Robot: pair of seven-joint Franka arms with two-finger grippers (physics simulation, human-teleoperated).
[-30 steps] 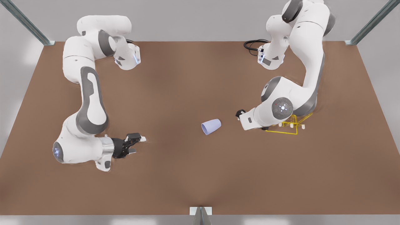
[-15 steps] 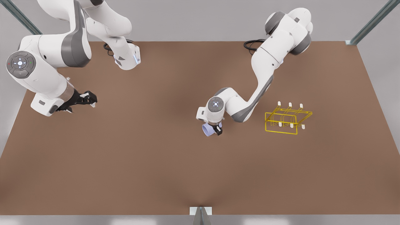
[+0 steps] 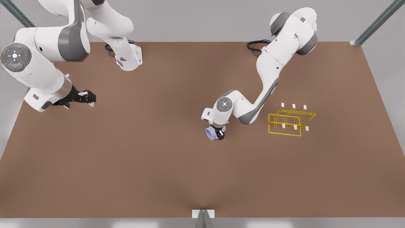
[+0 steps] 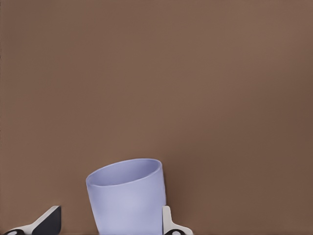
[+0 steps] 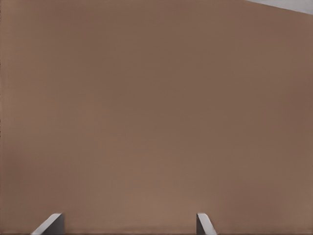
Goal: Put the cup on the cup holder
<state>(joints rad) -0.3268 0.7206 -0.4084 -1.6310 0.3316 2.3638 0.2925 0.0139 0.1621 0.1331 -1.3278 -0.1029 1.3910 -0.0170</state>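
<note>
The left gripper [image 3: 219, 135] was at the middle of the counter [image 3: 177, 171], its jaws spread wide on either side of the cup [image 3: 210, 132], not clearly squeezing it. The cup holder [image 3: 286, 124] stood at three o'clock from the cup, well apart. The right gripper [image 3: 84, 97], jaws wide, waited far at nine o'clock.

From my remote station I see a broad matte brown bench [image 3: 177, 171], pale grey walls [image 3: 196, 22] behind it, and slanted grey metal frame struts [image 3: 376, 23] at the corners.
</note>
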